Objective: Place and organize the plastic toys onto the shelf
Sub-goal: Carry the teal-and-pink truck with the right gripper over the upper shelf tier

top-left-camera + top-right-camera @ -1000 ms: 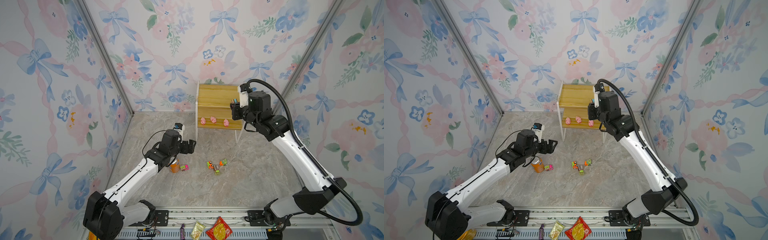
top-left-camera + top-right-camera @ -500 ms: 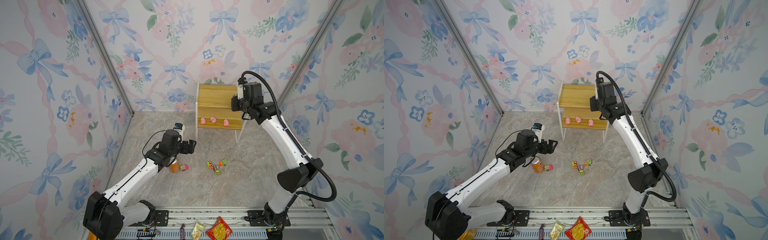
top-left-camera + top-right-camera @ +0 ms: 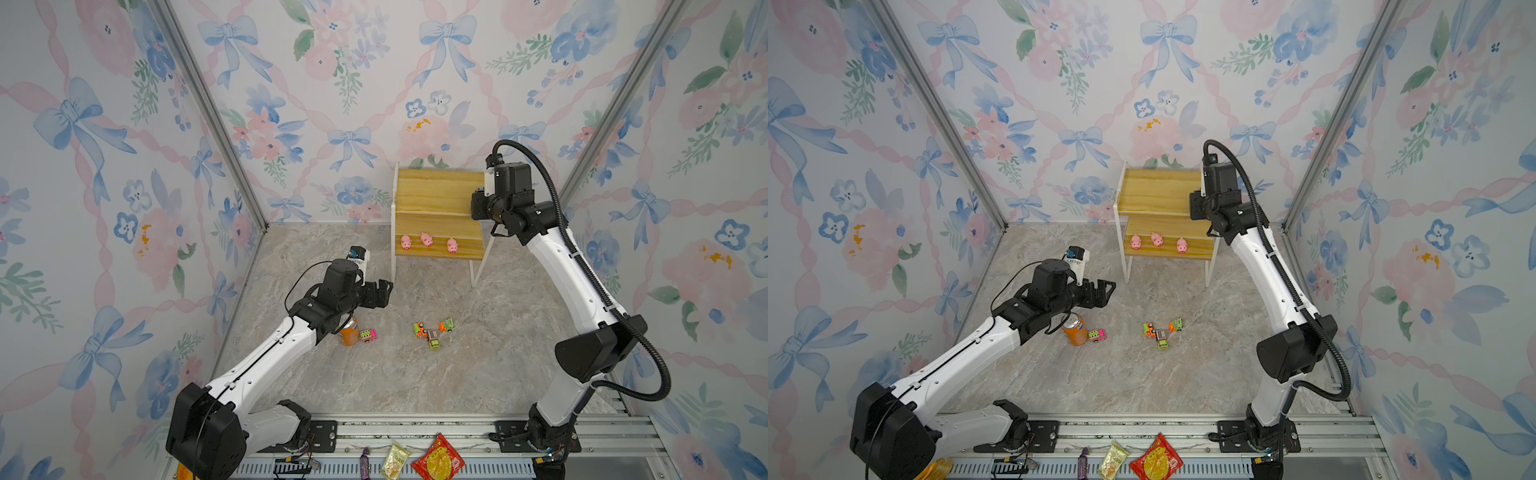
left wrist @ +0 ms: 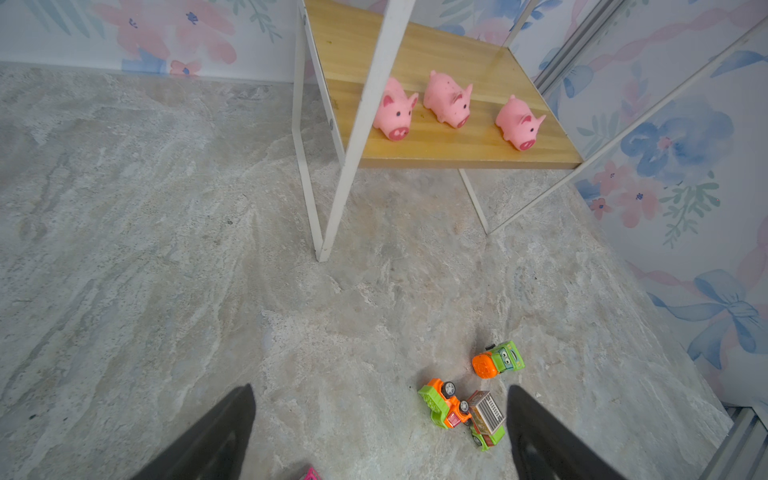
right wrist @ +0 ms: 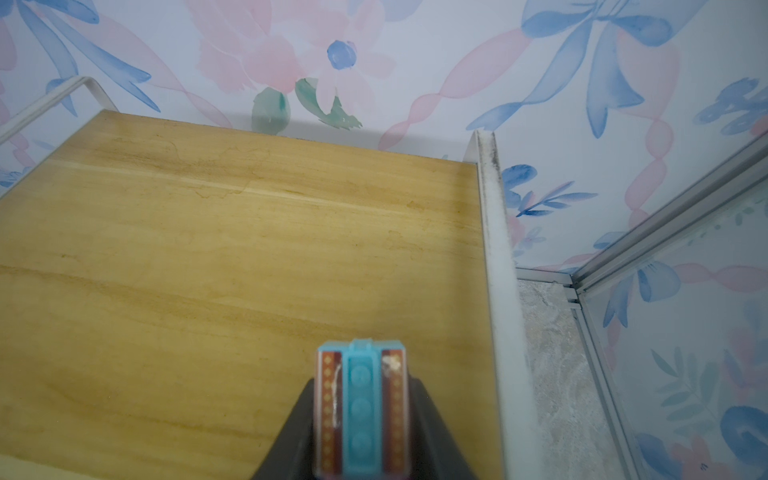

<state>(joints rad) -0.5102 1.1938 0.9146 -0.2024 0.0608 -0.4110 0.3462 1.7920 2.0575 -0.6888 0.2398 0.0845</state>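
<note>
Right gripper is clamped across the flanks of a blue-and-brown toy truck, over the top board of the shelf, near its right rail. Left gripper is spread wide and empty above the floor. Three pigs sit on the lower tier. Three trucks are bunched on the floor, and a pink truck is beside the can. My read: the trucks are light, rigid, slick plastic on free wheels. Pinch the body sides and set them flat, or they roll.

The jaws stand wide apart. Three toy trucks lie just ahead. Farther ahead, three pink pigs stand on the shelf.
</note>
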